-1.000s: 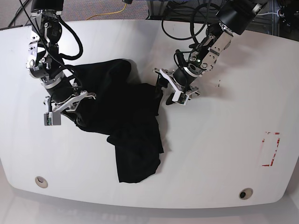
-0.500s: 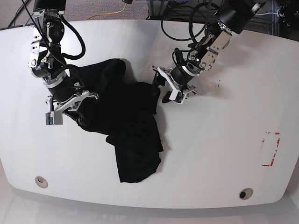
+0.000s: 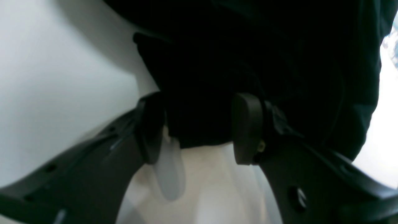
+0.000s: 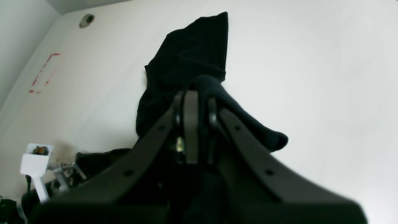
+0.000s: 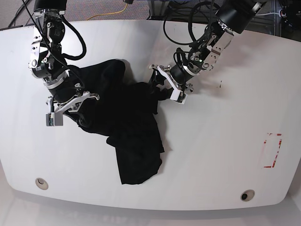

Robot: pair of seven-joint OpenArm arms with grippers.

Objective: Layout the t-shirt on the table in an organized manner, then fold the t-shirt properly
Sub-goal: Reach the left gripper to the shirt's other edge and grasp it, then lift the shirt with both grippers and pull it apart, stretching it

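Layout unfinished, no fold begun | t-shirt bunched | my right gripper pinches cloth | my left gripper gapes, hem between jaws, ungripped

A yellow cable lies on the grey floor beyond the counter's far edge. Black cables bunch near it, and metal framing shows at the far right corner.

The left tool stands parted around a black t-shirt edge above the white table.
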